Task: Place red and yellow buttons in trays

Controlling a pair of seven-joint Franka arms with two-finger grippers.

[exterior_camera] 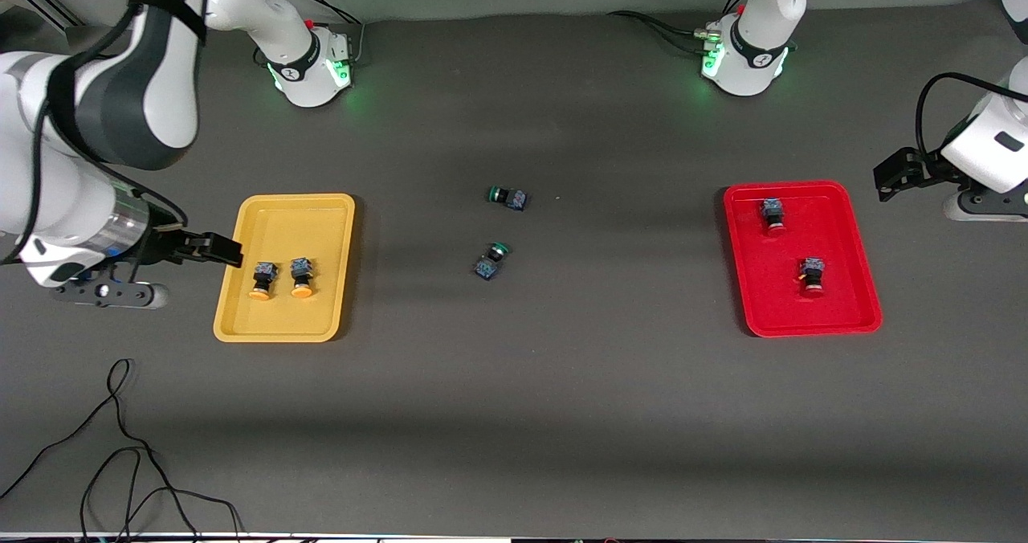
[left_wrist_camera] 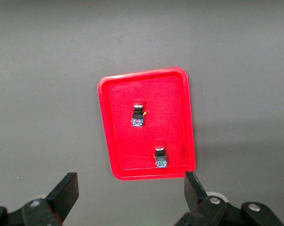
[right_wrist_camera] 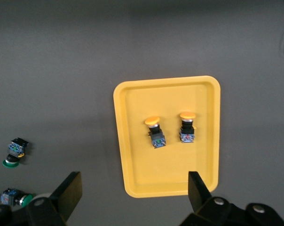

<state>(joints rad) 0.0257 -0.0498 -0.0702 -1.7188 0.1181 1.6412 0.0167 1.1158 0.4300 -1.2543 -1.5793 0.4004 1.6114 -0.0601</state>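
**Red and yellow buttons lie in matching trays, both grippers empty**

The red and yellow buttons are all inside trays. Two yellow-capped buttons, one (exterior_camera: 263,279) beside the other (exterior_camera: 301,277), lie side by side in the yellow tray (exterior_camera: 321,206), which sits toward the right arm's end of the table. Their caps point toward the front camera. Two red-capped buttons lie apart from each other in the red tray (exterior_camera: 835,193), toward the left arm's end. One (exterior_camera: 773,214) is farther from the front camera, the other (exterior_camera: 813,275) nearer. Their red caps blend into the tray floor and are hard to make out in the front view; the left wrist view shows them more plainly.

Two green-capped buttons rest on the bare dark table (exterior_camera: 514,414) between the trays, well apart from both. One (exterior_camera: 508,198) lies farther from the front camera than the other (exterior_camera: 491,260). In the right wrist view one of them appears right beside a gripper finger.

The right gripper (right_wrist_camera: 135,193) hangs over the table just beside the yellow tray, fingers spread wide and holding nothing. The left gripper (left_wrist_camera: 131,190) hangs over the table beside the red tray, fingers likewise spread and empty. In the front view both arms are partly cut off. A loose black cable (exterior_camera: 120,447) lies on the table near the front camera.
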